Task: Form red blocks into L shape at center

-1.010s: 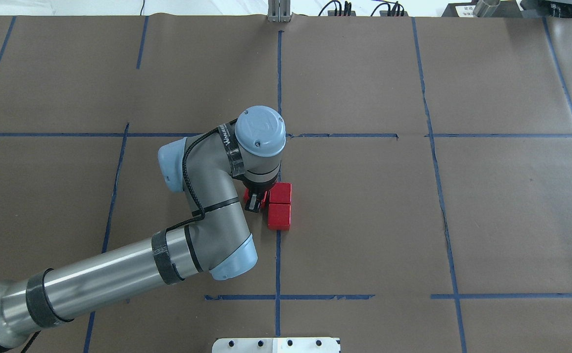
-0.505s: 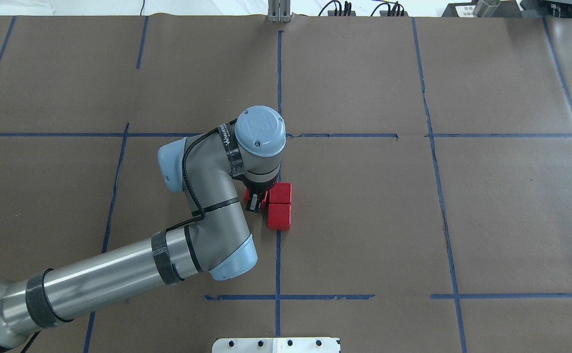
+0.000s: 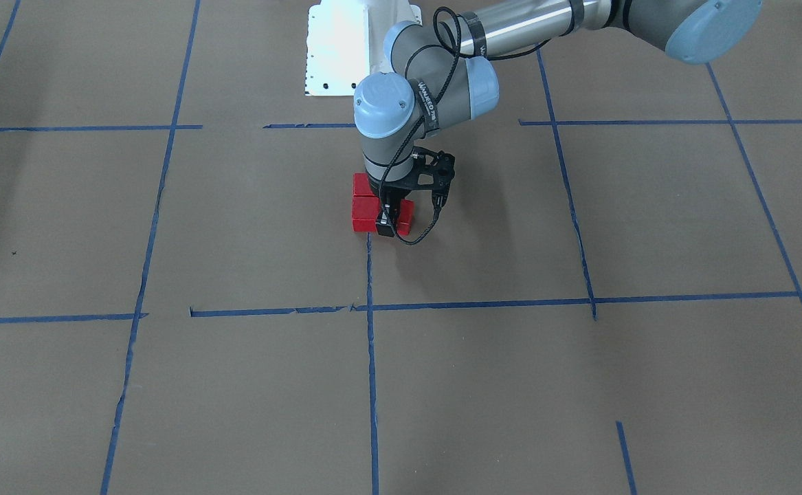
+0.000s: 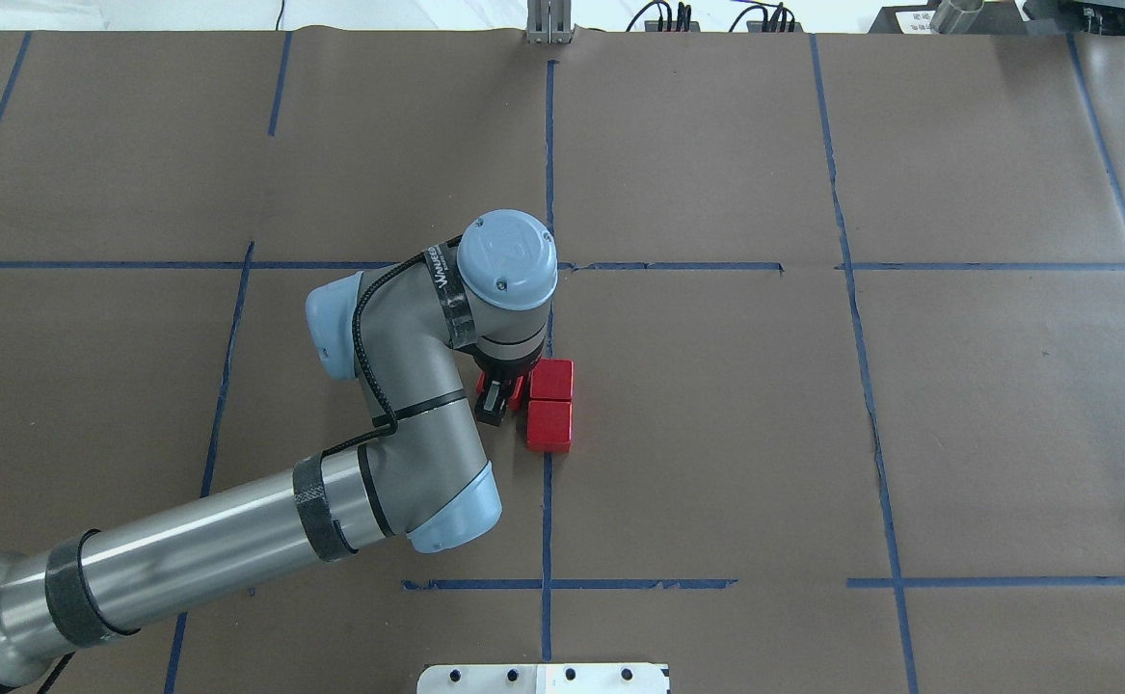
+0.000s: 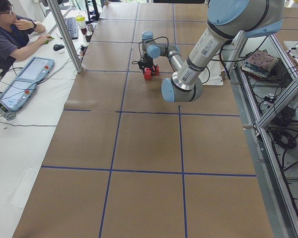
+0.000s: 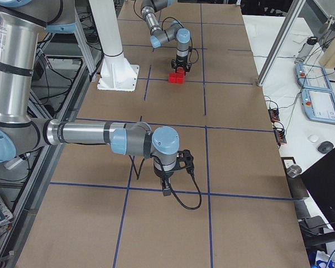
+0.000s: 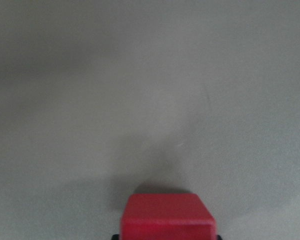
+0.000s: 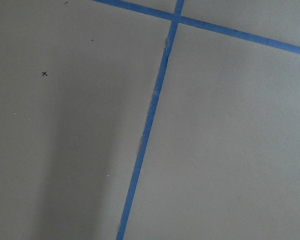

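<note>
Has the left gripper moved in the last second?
Yes, slightly. In the overhead view the left gripper, shut on a red block, has crept toward the view's left, away from the long blue tape line; the other two red blocks have not moved.

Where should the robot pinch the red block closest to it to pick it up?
Pinch the nearest red block by its left and right faces, coming straight down. Those sides are bare, but its far face sits against the next red block, leaving no room for a finger there. It lies flat, so the faces stand upright.
</note>
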`<action>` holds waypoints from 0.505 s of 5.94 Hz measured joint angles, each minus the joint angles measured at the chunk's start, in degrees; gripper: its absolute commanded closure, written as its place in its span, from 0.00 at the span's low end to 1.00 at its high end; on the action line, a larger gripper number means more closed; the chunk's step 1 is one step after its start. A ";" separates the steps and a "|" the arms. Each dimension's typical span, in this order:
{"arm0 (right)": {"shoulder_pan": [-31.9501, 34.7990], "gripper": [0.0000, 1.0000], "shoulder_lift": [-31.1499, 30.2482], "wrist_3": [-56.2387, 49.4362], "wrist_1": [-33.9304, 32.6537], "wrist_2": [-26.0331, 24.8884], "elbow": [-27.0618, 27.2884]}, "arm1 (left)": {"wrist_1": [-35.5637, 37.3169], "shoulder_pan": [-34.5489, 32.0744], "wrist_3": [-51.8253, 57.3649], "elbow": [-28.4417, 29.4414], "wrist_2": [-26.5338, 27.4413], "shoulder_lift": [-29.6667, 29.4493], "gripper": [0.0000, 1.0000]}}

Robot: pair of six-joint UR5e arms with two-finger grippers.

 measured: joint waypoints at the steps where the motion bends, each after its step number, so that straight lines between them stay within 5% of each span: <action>1: -0.01 0.00 0.00 0.02 0.00 0.02 0.05 | 0.35 -0.05 1.84 -1.26 -0.01 0.38 0.00; 3: -0.06 0.00 0.00 0.08 0.00 0.02 0.06 | 3.88 -0.58 4.43 -7.02 -0.30 1.17 0.00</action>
